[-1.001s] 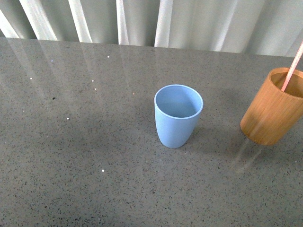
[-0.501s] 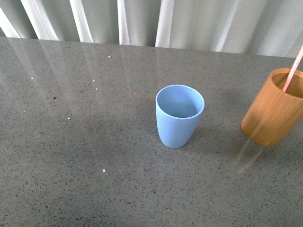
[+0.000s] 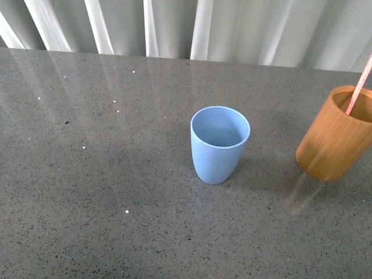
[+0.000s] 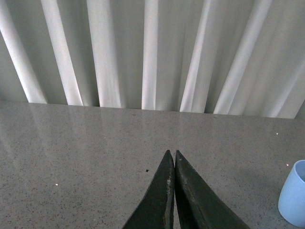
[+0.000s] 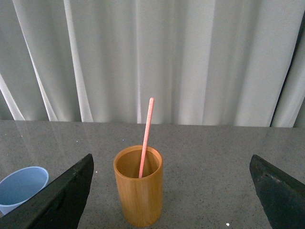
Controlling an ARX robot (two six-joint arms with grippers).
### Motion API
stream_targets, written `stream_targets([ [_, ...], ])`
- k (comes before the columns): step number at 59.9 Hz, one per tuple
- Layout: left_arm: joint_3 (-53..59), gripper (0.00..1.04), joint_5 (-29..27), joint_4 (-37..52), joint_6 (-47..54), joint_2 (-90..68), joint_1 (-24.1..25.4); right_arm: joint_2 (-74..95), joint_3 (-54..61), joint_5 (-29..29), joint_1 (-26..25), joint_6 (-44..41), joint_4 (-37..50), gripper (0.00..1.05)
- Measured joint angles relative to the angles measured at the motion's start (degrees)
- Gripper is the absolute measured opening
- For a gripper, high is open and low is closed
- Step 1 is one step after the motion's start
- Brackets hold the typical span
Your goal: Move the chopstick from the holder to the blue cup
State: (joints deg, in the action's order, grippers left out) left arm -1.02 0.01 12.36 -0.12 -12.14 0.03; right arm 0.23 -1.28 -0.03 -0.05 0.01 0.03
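An orange-brown wooden holder (image 3: pixel 334 135) stands at the table's right edge with one pinkish-red chopstick (image 3: pixel 360 84) leaning out of it. The empty light blue cup (image 3: pixel 220 143) stands upright near the middle of the table. Neither arm shows in the front view. In the right wrist view the holder (image 5: pixel 138 191) with the chopstick (image 5: pixel 146 136) stands ahead of my right gripper (image 5: pixel 171 183), whose fingers are spread wide and hold nothing; the blue cup (image 5: pixel 21 187) is off to one side. My left gripper (image 4: pixel 171 153) is shut and empty above bare table, the blue cup (image 4: pixel 293 193) at that view's edge.
The grey speckled tabletop (image 3: pixel 104 174) runs back to a white pleated curtain (image 3: pixel 203 29) behind its far edge. Open table surface lies to the left of the blue cup.
The front view has shifted very slightly; the cup and holder sit a few pixels lower in frame. Nothing on the table has moved.
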Motion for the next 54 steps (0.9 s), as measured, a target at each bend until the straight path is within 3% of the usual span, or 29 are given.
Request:
stream_targets([
  [11,-0.02,0.04,0.0,-2.51,0.02,2.54,0.0,0.0,0.0,0.02,0.0,-0.02,0.0,0.95],
  [17,-0.02,0.04,0.0,-11.56,0.0,9.64,0.0,0.02,0.0,0.02,0.0,0.0,0.0,0.95],
  [31,-0.02,0.04,-0.02,-12.28,-0.02,11.91,0.0,0.02,0.0,0.02,0.0,0.0,0.0,0.95],
  [42,-0.02,0.35,-0.02,-12.28,-0.02,11.91,0.0,0.0,0.0,0.0,0.0,-0.02,0.0,0.95],
  [47,-0.02,0.56,-0.02,-12.33,-0.02,11.93,0.0,0.0,0.0,0.0,0.0,0.0,0.0,0.95],
  [54,-0.02,0.76,0.0,-12.33,-0.02,11.91,0.0,0.02,0.0,0.0,0.0,0.0,0.0,0.95],
])
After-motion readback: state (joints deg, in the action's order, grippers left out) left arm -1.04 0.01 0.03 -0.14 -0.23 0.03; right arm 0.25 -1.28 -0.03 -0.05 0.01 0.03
